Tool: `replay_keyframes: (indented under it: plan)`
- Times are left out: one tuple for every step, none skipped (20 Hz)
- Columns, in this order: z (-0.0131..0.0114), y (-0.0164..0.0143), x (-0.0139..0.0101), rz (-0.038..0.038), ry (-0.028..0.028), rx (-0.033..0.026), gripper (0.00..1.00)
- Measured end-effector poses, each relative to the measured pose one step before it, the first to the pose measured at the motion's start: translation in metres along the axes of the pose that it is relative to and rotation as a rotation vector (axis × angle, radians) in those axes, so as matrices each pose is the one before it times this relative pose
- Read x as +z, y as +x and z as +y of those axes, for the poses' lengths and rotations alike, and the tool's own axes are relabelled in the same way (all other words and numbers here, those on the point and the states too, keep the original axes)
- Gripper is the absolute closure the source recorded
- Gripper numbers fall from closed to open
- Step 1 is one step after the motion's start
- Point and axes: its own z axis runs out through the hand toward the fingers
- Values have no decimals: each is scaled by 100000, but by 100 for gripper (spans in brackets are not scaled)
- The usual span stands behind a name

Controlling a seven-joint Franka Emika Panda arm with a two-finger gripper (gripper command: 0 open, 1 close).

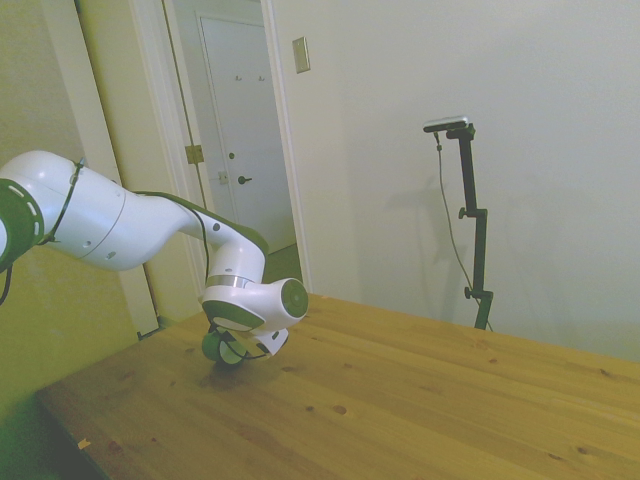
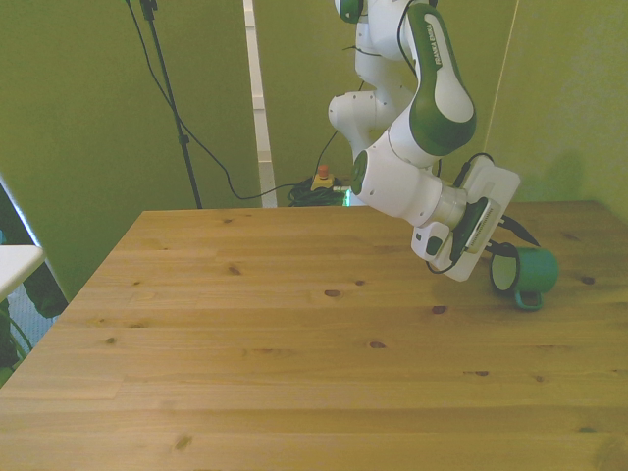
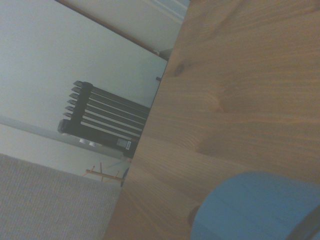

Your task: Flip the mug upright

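On the front view's left, plain knotted planks of the wooden table (image 2: 216,324). Further along, past the middle, the white-and-green arm (image 2: 432,98), bent low with the wrist tipped toward the front view's right. At its end, the gripper (image 2: 504,251), down near the tabletop and pressed right up to the mug (image 2: 527,270). Spread of the jaws: cannot tell, hidden by the hand's white body in the front view and by the wrist in the side view. Whether anything is clamped: cannot tell either.

Near the table's edge on the front view's right, the mug itself: teal-green, lying on its side on the wood, mouth turned toward the gripper, base pointing away, loop handle low against the table. Same story from the side view: mug (image 1: 222,348) tucked under the hand, gripper (image 1: 236,346) at it, only a sliver of green showing. Close up from the wrist view: blurred bluish curve of the mug (image 3: 255,205) resting on the planks, table edge beyond it.

Judged progress: early. Approach done, contact or near-contact at the rim likely. Not yet done: a sure hold, the lift or tilt, the turn to bring the mouth upward, the set-down on its base, the release.
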Motion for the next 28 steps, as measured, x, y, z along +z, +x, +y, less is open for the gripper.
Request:
replay_keyframes:
  plan:
    - [49,29,-122,-10,159,-7,100]
    - [55,18,-152,-183,256,18,100]
    - [74,32,-164,-70,220,-14,100]
    - [87,54,-159,204,77,-11,100]
    - [56,40,-116,173,52,0,100]
    - [28,10,-55,81,19,-17,100]
    - [8,-2,-18,4,-60,-40,100]
    - [8,-19,-4,-51,-172,-98,100]
    - [0,-45,-20,-61,-309,-171,100]
    - [-35,-63,-47,-40,-484,-336,100]
    - [-121,-86,-96,32,-567,-531,100]
    - [-218,-133,-164,90,-909,-857,100]
    - [-357,-213,-216,212,-872,-1127,100]
    - [-582,-355,-314,357,-1187,-1517,100]
    - [-889,-444,-430,919,-1268,-1566,100]
    - [-1119,-604,-483,831,-1183,-1430,100]
    - [-1303,-777,-513,845,-1316,-1248,100]
    - [-1248,-856,-467,1189,-1276,-1100,100]
    - [-1098,-954,-383,889,-2353,-895,100]
    - [-970,-919,-252,1225,-2646,-555,100]
    - [-822,-848,-134,1595,-2120,-392,100]
    - [-501,-651,-17,1470,-2196,-717,100]
    - [-319,-593,50,1645,-2902,-361,100]
    - [-166,-502,166,1420,-3066,-228,100]
    - [-232,-550,222,1123,-3619,-680,100]
    - [-152,-534,443,1023,-4662,-886,100]
    - [-224,-556,440,2421,-4858,-1118,100]
    - [-231,-596,553,2460,-4565,-856,100]
